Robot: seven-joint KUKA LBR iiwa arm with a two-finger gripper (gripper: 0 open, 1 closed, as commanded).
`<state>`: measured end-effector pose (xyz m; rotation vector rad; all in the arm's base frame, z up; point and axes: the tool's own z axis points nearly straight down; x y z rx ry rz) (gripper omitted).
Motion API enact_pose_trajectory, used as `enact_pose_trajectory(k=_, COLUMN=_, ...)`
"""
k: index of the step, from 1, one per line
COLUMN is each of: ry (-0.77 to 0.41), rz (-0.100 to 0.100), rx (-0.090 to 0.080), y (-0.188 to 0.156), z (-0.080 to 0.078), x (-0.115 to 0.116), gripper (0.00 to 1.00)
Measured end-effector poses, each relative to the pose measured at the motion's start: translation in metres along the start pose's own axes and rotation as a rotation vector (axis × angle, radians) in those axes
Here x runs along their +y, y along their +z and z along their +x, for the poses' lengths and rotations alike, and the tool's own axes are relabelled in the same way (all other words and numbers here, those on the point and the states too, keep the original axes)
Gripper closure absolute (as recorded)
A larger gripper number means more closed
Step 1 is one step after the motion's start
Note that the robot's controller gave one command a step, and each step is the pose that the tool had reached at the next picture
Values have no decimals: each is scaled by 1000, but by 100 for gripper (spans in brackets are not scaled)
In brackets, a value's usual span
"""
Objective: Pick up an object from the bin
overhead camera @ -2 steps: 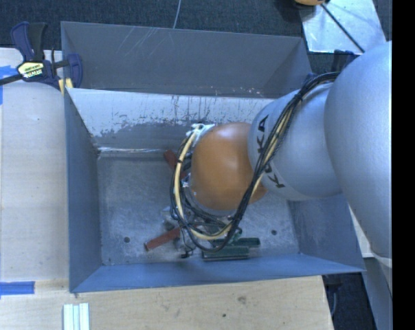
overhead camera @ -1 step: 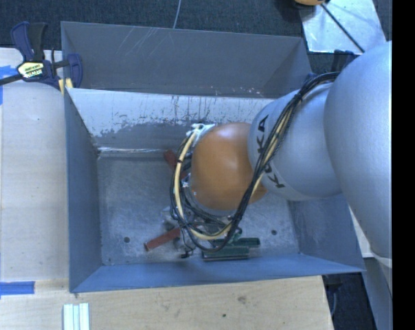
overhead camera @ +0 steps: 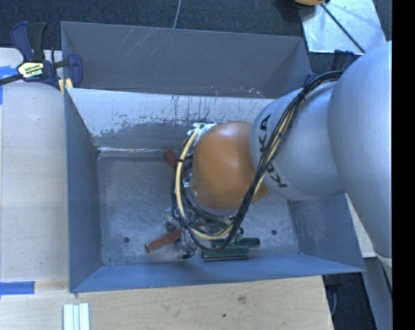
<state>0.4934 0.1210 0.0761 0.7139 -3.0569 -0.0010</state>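
We see the gripper (overhead camera: 185,245) at a reddish-brown stick (overhead camera: 162,242) lying roughly left-to-right; its opening we cannot tell.

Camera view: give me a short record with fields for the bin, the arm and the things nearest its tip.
bin: grey metal
arm: in from the right, orange cover over the middle, tip low near the front wall
view-left of tip: reddish-brown piece on the floor
view-right of tip: dark green flat piece by the front wall
behind: small reddish thing, partly hidden
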Motion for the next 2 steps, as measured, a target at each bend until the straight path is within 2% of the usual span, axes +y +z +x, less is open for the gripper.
enact_pose_trajectory(k=1, ry=46, rz=4, rx=-19, y=-25, z=-42, x=-2, gripper=100)
enact_pose_trajectory(k=2, ry=77, rz=4, rx=-12, y=-188, z=14, x=-28, gripper=100)
